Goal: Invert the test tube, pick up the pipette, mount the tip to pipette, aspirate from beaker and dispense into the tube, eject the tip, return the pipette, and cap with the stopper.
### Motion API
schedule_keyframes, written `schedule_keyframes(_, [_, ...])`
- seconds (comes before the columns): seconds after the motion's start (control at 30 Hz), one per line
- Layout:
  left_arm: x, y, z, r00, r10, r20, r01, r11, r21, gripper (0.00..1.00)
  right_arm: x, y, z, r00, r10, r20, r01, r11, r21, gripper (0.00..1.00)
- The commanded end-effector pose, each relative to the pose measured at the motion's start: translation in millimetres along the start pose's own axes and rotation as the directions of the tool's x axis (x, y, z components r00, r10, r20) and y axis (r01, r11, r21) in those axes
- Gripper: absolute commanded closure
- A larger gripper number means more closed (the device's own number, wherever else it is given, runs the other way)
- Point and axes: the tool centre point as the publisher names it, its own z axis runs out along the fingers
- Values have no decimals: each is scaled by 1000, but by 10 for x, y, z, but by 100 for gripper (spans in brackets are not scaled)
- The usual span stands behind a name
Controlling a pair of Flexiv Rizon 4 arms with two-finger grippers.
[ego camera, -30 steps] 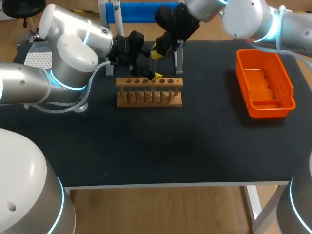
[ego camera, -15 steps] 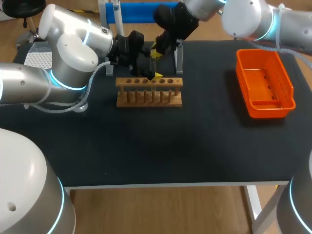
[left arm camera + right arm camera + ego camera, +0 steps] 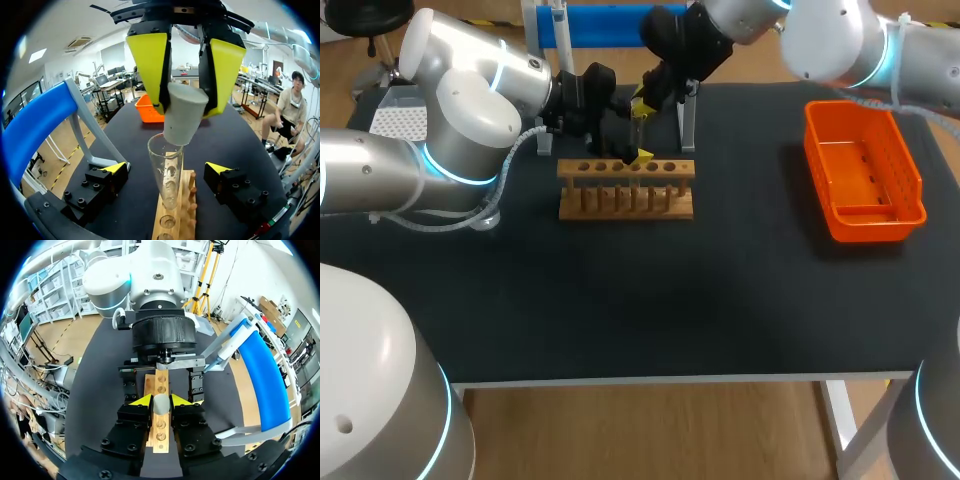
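The left wrist view shows what the head view hides. The right gripper [image 3: 186,107] clamps a grey stopper [image 3: 184,117] between its yellow fingers. The stopper is tilted, its narrow end at the rim of a clear glass tube [image 3: 166,175]; whether it sits inside the mouth cannot be told. The tube stands upright, mouth up, in a wooden rack [image 3: 189,210]. The left gripper [image 3: 167,168] is spread wide, one tip on each side of the tube and apart from it.

The right wrist view looks down on the stopper's flat top between its own tips. The rack's row of holes runs beneath, and the left arm [image 3: 157,285] is just beyond.

In the head view both grippers crowd over the rack near the far edge of the table [image 3: 670,300], left of the middle. An orange basket [image 3: 912,185] sits toward the far right corner, well apart from the rack. A broad stretch of black tabletop lies between the rack and the near edge.
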Motion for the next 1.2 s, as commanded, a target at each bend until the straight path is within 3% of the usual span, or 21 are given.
schedule_keyframes(0.03, [-9, -4, 1, 1000, -1, -4, 1, 1000, -3, 0, -20, -10, 27, 1000, 3, -4, -3, 1000, 6, 100])
schedule_keyframes(0.4, [-9, -4, 1, 1000, -1, -4, 1, 1000, -3, 0, 0, -50, 148, 999, 7, -33, -6, 999, 40, 100])
schedule_keyframes(1.2, [-9, -4, 1, 1000, -1, -4, 1, 1000, -3, 0, -43, 13, 17, 1000, -6, 15, 6, 1000, 3, 100])
